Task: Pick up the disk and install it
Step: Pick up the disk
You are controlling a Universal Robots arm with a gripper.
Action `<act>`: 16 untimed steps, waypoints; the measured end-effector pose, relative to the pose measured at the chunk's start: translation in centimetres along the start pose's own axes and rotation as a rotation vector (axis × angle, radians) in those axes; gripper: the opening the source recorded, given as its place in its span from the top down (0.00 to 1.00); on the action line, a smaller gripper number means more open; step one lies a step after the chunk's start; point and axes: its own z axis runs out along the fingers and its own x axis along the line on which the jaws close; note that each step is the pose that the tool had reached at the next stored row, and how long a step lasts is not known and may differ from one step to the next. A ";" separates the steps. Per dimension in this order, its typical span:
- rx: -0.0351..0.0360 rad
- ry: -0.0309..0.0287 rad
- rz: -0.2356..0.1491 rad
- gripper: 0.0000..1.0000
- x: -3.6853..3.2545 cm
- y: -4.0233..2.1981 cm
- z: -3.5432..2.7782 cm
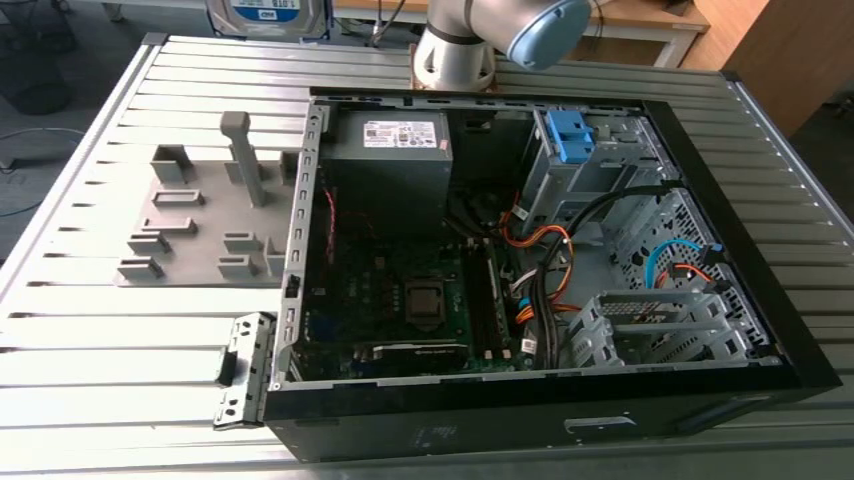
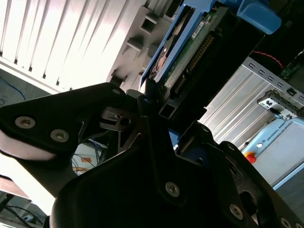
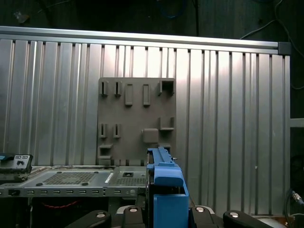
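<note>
Disk (image 2: 185,40), blue-framed: we log it grasped edge-on between the fingers (image 2: 142,107), above the worktop (image 3: 228,118); grey fixture plate (image 1: 187,240) at nine o'clock of the open computer case (image 1: 534,415), exterior view.

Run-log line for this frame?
phase: disk held | gripper: shut on disk | position: off grey fixture plate, outside open computer case | install: not yet done

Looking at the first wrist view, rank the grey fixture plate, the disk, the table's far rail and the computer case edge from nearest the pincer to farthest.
1. the disk, clamped in the pincer.
2. the computer case edge, just past the disk.
3. the grey fixture plate, lying on the table beyond the case.
4. the table's far rail, beyond the plate.
</note>
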 end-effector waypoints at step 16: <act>0.0001 0.0000 0.000 0.64 1.23 -0.15 -0.01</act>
